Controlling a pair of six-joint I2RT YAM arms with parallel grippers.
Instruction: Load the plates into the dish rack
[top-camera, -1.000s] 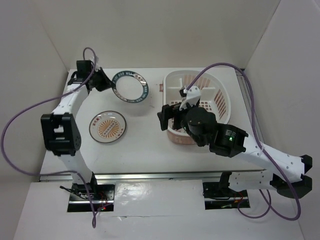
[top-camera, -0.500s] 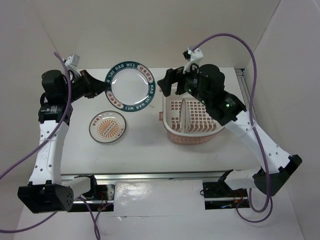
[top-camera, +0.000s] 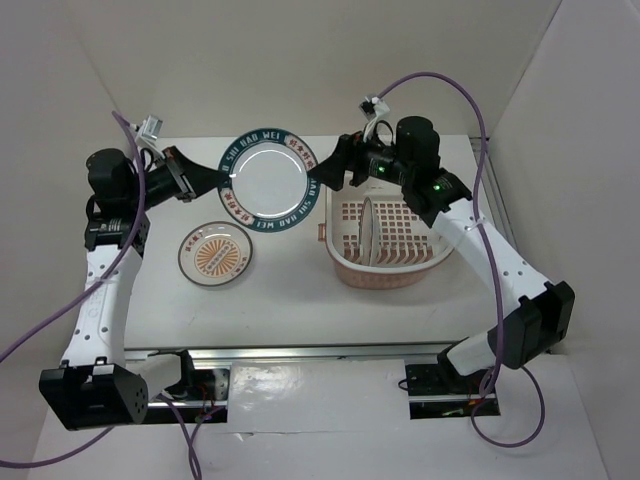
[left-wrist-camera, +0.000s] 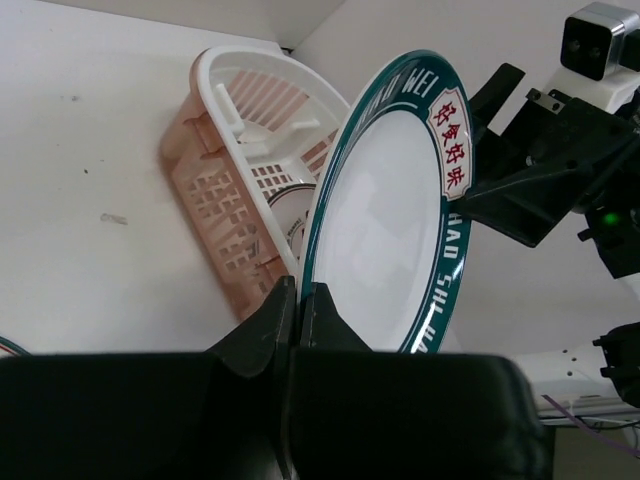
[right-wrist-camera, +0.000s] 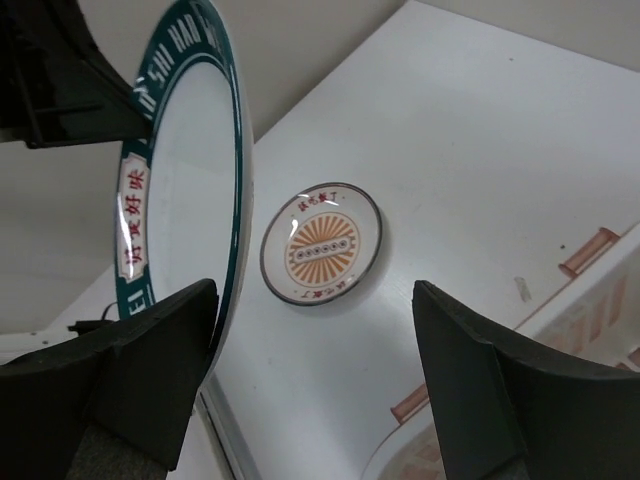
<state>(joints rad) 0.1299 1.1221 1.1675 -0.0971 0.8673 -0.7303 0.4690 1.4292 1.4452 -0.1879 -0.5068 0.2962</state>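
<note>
Counter (top-camera: 290, 290), white, with pale walls on three sides. On the left, the left fingers (left-wrist-camera: 262, 325) are pinched together on the rim of the blue-green plate (top-camera: 265, 180). They hold it up off the counter by its left edge. The plate is tipped so that its white centre and lettered rim face up towards the overhead view. Below it and a little to the left, the orange sunburst plate (top-camera: 215, 252) lies flat on the counter, well clear of both arms.

The lifted plate hangs between the two arms, and its right edge sits close to the far left end of the dish rack (top-camera: 390, 272). At that right edge are the right fingers (right-wrist-camera: 150, 380), spread wide apart with the plate's rim between them. From the right wrist view, the rim runs down just inside one finger. I cannot tell whether it touches that finger, and the other finger is well away from the rim.

To the right, the rack rests on the counter with its peach grid base showing. A white plate (top-camera: 368, 232) stands on edge inside it, near the middle.
</note>
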